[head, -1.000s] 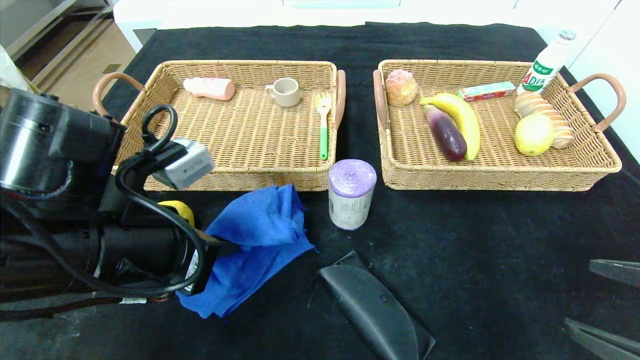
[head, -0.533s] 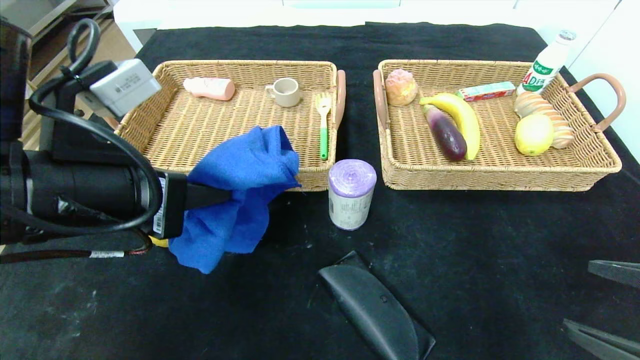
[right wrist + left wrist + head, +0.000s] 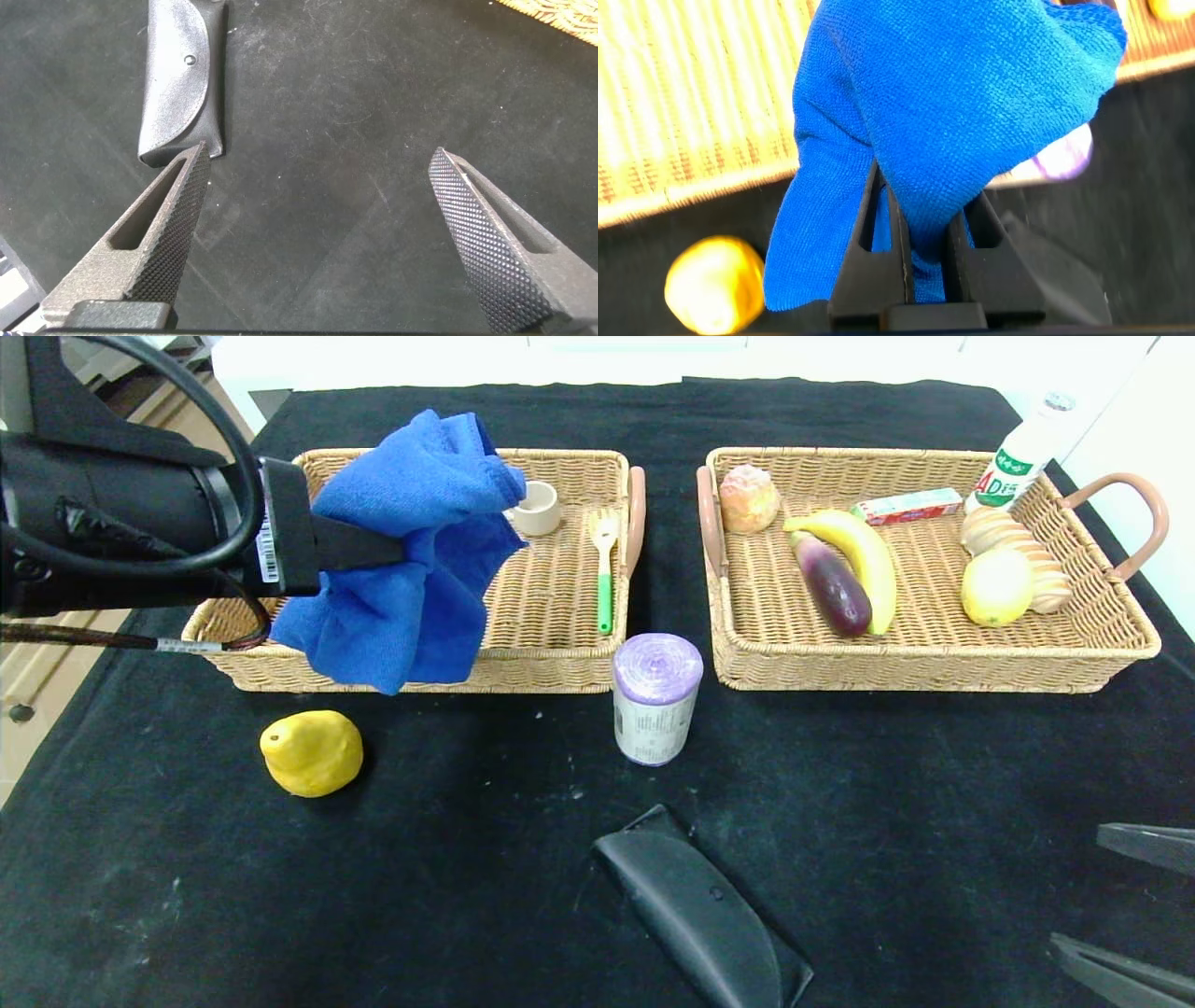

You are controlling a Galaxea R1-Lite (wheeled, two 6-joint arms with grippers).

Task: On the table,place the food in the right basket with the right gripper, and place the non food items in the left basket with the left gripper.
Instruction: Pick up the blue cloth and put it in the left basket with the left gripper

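My left gripper [image 3: 397,553] is shut on a blue cloth [image 3: 411,551] and holds it in the air over the front left part of the left basket [image 3: 560,670]; in the left wrist view the cloth [image 3: 952,121] drapes over the shut gripper [image 3: 920,224]. A yellow pear-like fruit [image 3: 312,752] lies on the table in front of that basket. A purple roll [image 3: 656,698] stands between the baskets' front corners. A black case [image 3: 700,915] lies near the front. My right gripper [image 3: 322,233] is open and empty at the front right. The right basket [image 3: 934,672] holds several foods.
The left basket holds a beige cup [image 3: 539,507] and a green-handled fork [image 3: 605,569]. A white bottle [image 3: 1022,453] stands in the right basket's far right corner. The black table's edge runs along the left, with floor beyond.
My left gripper has lifted the blue cloth off the table and carried it back over the left basket. The yellow fruit it covered now shows. The right arm has not moved.
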